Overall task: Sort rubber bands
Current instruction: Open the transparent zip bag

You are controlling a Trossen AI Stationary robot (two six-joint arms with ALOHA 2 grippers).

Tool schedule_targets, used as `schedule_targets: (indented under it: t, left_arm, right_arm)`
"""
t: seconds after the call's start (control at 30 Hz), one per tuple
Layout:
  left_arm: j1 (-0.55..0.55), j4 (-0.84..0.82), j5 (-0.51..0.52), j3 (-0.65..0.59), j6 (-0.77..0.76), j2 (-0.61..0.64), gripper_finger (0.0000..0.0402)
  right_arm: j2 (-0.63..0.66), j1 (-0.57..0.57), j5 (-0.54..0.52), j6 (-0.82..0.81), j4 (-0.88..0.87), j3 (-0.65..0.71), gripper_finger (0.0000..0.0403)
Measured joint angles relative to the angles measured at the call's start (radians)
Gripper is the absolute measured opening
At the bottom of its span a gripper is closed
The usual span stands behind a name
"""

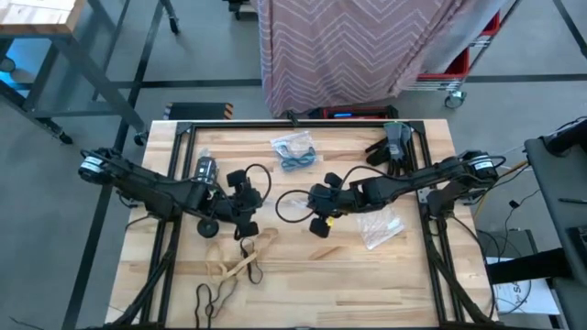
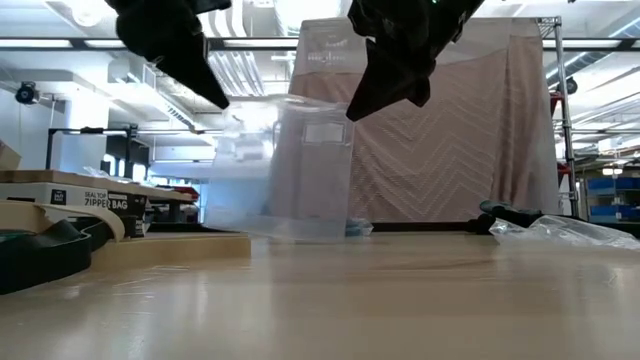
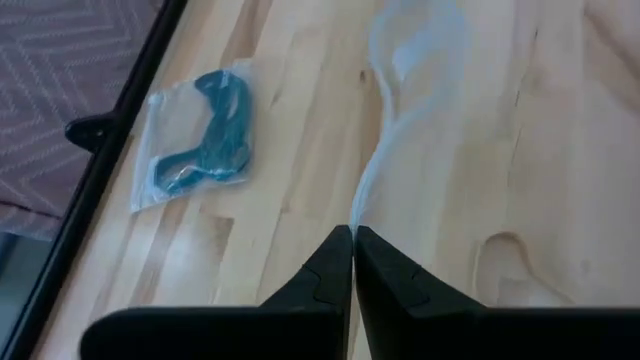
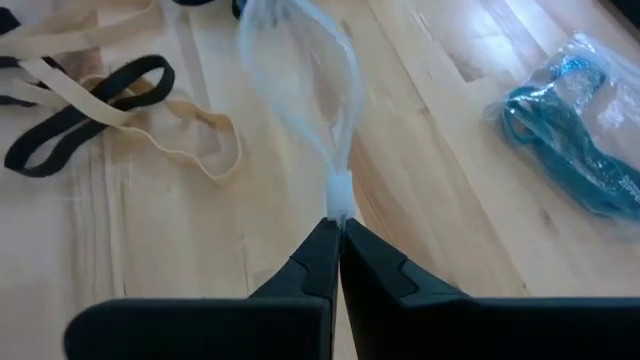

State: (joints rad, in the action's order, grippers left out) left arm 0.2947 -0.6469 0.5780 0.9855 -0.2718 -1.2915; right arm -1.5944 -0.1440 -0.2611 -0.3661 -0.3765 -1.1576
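A clear plastic bag (image 2: 305,170) hangs between my two grippers above the table's middle, mouth up. My left gripper (image 1: 246,207) is shut on one end of its top edge and my right gripper (image 1: 316,209) on the other. Tan rubber bands (image 1: 240,263) and black rubber bands (image 1: 214,297) lie loose on the table near the front left. Blue rubber bands (image 1: 295,156) lie inside a second clear bag (image 3: 190,140) near the far edge. The hanging bag's lower end (image 2: 300,236) comes down to about table height; I cannot tell whether it touches. My left gripper pinches the bag's top edge (image 3: 356,215) between its two shut fingers, slanting down from the table's left side. The bag's film runs away from the fingertips toward the other gripper and hangs below the hold. My right gripper pinches the opposite end of the top edge (image 4: 338,192), where the film is bunched into a small white wad, between its two shut fingers. It slants down from the table's right side. The mouth spreads away from the fingertips (image 4: 330,235), slack.
A third crinkly clear bag (image 1: 380,228) lies at the right of the middle. Dark grey gloves (image 1: 394,142) sit at the far right. A box of zipper bags (image 2: 100,200) shows at the left in the low view. A black frame (image 1: 293,122) borders the table.
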Motion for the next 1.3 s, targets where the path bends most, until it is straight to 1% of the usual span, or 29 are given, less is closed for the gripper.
schedule_targets:
  t: [0.1,0.4,0.47,0.53,0.6,0.67,0.73,0.9,1.0,1.13,1.3]
  left_arm:
    - [-0.006,0.025,-0.020,0.000,0.004,-0.004,0.0000]
    - [-0.006,-0.004,-0.026,0.000,0.022,-0.004,0.0000]
    - [-0.006,-0.005,-0.055,0.000,0.033,-0.001,0.0003]
    - [-0.006,-0.007,-0.114,0.000,0.053,0.011,0.0009]
    - [-0.006,-0.009,-0.172,0.006,0.066,0.029,0.0019]
    - [-0.005,-0.009,-0.204,0.020,0.082,0.052,0.0029]
    - [-0.005,-0.003,-0.202,0.035,0.108,0.083,0.0041]
    - [-0.021,0.169,-0.151,0.045,0.200,0.116,0.0074]
    - [-0.040,0.252,-0.151,0.047,0.239,0.089,0.0095]
    - [-0.088,0.255,-0.160,0.056,0.255,0.016,0.0124]
    - [-0.151,0.232,-0.261,0.109,0.269,-0.081,0.0162]
  right_arm:
    - [0.000,0.000,0.000,0.010,0.010,0.000,0.0000]
    - [0.000,0.000,0.000,0.026,0.008,0.000,0.0000]
    - [0.000,0.000,0.000,0.028,0.008,0.000,0.0000]
    - [0.000,0.000,0.000,0.043,0.008,0.000,0.0000]
    - [0.000,0.000,0.000,0.059,0.008,0.000,0.0000]
    - [0.000,0.000,0.000,0.075,0.000,0.000,0.0000]
    - [0.000,0.000,0.000,0.090,-0.009,0.000,0.0000]
    - [0.000,0.000,-0.001,0.126,-0.013,0.000,0.0000]
    - [0.000,0.000,-0.001,0.142,-0.013,0.000,0.0000]
    - [0.000,-0.005,-0.001,0.161,-0.013,0.000,0.0000]
    - [0.000,-0.006,-0.001,0.169,-0.012,0.000,0.0000]
